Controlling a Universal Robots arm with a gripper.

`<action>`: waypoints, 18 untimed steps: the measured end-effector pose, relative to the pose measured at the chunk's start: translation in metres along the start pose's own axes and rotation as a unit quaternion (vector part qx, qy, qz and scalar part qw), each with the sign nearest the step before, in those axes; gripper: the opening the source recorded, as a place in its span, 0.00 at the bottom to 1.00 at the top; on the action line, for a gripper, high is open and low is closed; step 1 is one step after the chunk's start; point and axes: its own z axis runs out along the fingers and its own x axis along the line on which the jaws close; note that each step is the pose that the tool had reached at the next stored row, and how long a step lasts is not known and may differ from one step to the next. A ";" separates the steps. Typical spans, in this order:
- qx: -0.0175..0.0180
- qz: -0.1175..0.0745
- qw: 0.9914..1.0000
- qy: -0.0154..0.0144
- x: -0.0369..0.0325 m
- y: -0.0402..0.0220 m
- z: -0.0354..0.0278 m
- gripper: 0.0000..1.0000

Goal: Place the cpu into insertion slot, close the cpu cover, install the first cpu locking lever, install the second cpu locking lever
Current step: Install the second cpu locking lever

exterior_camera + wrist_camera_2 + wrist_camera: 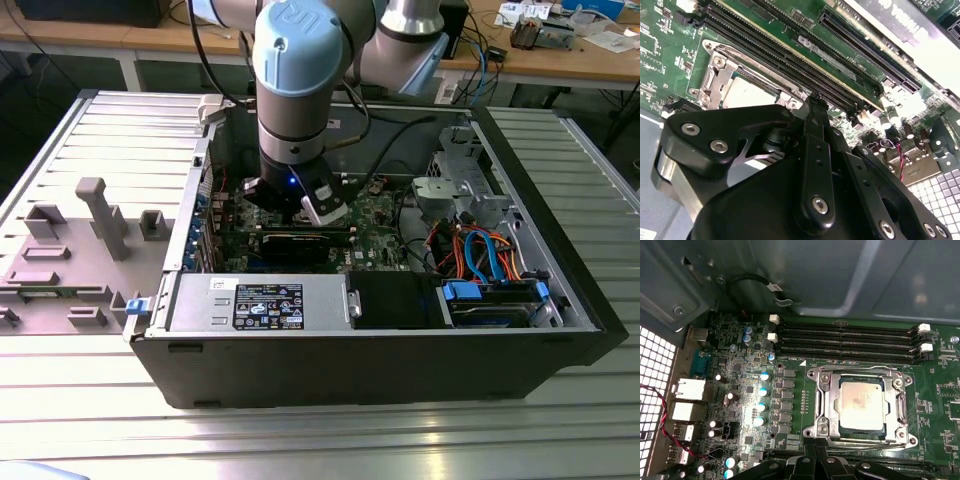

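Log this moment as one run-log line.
cpu: in insertion slot | cpu cover: closed | gripper: beside socket

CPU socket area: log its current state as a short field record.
cpu: silver-topped chip seated in the insertion slot on the green board
cpu cover: metal frame lying flat around the chip
memory slots: long black rows beside the socket
gripper: hovering at the socket's edge, holding nothing visible; shut
arm: reaching down into the open computer case
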 end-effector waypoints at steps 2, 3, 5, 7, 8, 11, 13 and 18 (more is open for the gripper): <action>-0.007 0.000 1.000 0.000 0.0001 -0.0016 0.0003 0.11; -0.010 0.000 1.000 -0.001 0.0001 -0.0022 0.0006 0.11; -0.014 0.000 1.000 -0.001 0.0002 -0.0036 0.0027 0.11; -0.014 0.000 1.000 -0.001 0.0002 -0.0046 0.0060 0.11; -0.014 0.000 1.000 -0.001 0.0002 -0.0049 0.0071 0.11; -0.014 0.000 1.000 -0.001 0.0004 -0.0051 0.0081 0.11; -0.014 0.000 1.000 -0.001 0.0012 -0.0051 0.0084 0.11; -0.024 0.000 1.000 -0.002 0.0023 -0.0058 0.0111 0.11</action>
